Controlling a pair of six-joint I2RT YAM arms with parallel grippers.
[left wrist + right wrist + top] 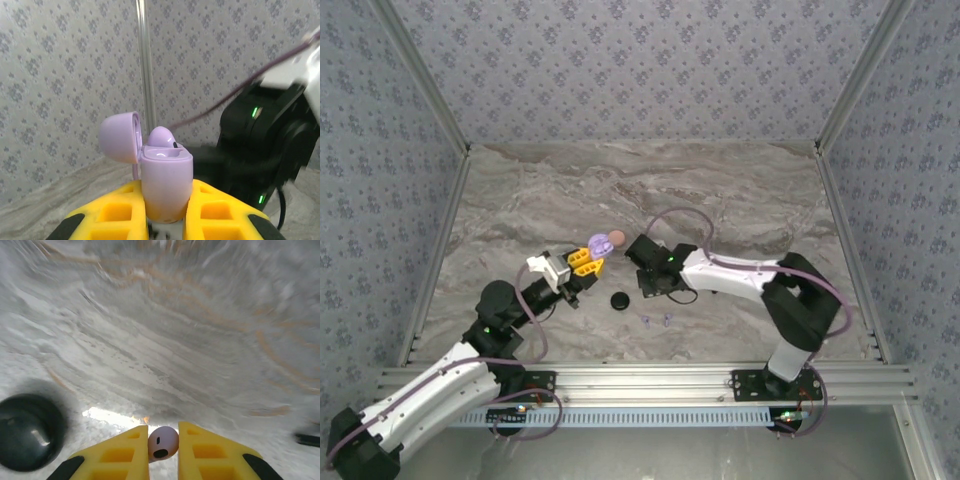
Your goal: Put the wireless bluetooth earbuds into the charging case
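My left gripper [582, 260] [166, 194] is shut on the lavender charging case [597, 243] [166, 170] and holds it upright above the table. The case's lid [117, 137] hangs open to the left in the left wrist view. One lavender earbud [161, 136] sits in the case with its rounded head sticking up. Just right of the case, my right gripper [632, 248] [163, 429] is shut on another pale earbud [163, 442], pinched between the yellow fingers [125, 450]. Two more lavender earbuds [646, 320] [667, 319] lie on the marble table.
A round black case [619, 300] [27, 432] lies on the table [740, 190] below the two grippers. The right arm's black body [265, 135] is close behind the lavender case. Patterned walls and metal rails enclose the table.
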